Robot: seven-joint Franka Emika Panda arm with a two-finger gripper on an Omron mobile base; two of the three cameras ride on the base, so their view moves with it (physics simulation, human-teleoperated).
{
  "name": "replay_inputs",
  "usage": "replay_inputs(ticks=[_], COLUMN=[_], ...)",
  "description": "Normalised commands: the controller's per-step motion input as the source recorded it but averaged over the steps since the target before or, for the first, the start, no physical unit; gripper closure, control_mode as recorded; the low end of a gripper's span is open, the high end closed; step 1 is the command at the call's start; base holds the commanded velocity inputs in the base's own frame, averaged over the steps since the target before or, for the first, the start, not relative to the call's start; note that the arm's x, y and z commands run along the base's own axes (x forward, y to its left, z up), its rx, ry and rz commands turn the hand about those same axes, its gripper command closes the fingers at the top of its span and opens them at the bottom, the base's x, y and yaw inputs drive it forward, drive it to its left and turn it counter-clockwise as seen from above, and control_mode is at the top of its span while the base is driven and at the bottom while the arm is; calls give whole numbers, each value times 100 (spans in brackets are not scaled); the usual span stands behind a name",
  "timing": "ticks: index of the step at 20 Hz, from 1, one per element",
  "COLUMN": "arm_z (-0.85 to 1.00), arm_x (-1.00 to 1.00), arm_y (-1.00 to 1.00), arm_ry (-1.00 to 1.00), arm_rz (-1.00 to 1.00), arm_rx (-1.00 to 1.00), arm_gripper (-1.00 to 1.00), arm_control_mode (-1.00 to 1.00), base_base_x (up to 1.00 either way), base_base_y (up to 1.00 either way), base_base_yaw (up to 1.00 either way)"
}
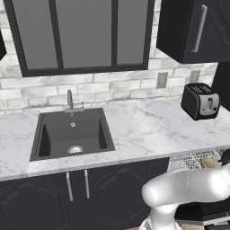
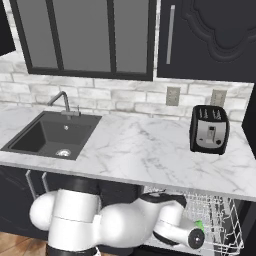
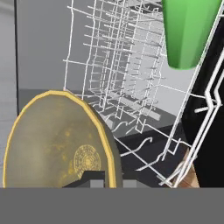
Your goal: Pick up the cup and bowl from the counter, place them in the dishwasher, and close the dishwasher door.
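Observation:
The bowl (image 3: 57, 140), olive with a yellow rim, stands on edge right in front of my gripper (image 3: 105, 181), whose jaws are shut on its rim. In the left base view the bowl (image 1: 207, 161) shows beside the arm, over the pulled-out white wire rack (image 1: 191, 159) of the dishwasher. The green cup (image 3: 188, 30) sits in the rack (image 3: 127, 74) beyond the bowl, and is a green spot (image 2: 199, 225) past my forearm in the right base view. The dishwasher door (image 1: 200, 212) lies folded down under the arm. The white marble counter (image 2: 150, 150) is above.
A black toaster (image 2: 210, 129) stands on the counter above the dishwasher. The black sink (image 1: 72, 132) with its faucet is set in at the left. Black cabinet doors with silver handles (image 1: 77, 185) run under the counter. The rack's wire tines (image 2: 220, 215) lie beyond the gripper.

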Motion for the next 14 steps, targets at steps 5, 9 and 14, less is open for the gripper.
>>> replay_inputs(ticks=[5, 9, 14], arm_z=[-20, -14, -22], arm_x=[0, 14, 36], arm_y=[0, 0, 0], arm_ry=[0, 0, 1], arm_rz=[0, 0, 0], arm_rx=[0, 0, 0], arm_gripper=[100, 100, 100], arm_control_mode=[-100, -100, -100], base_base_x=[0, 0, 0], base_base_y=[0, 0, 0], base_base_yaw=[0, 0, 0])
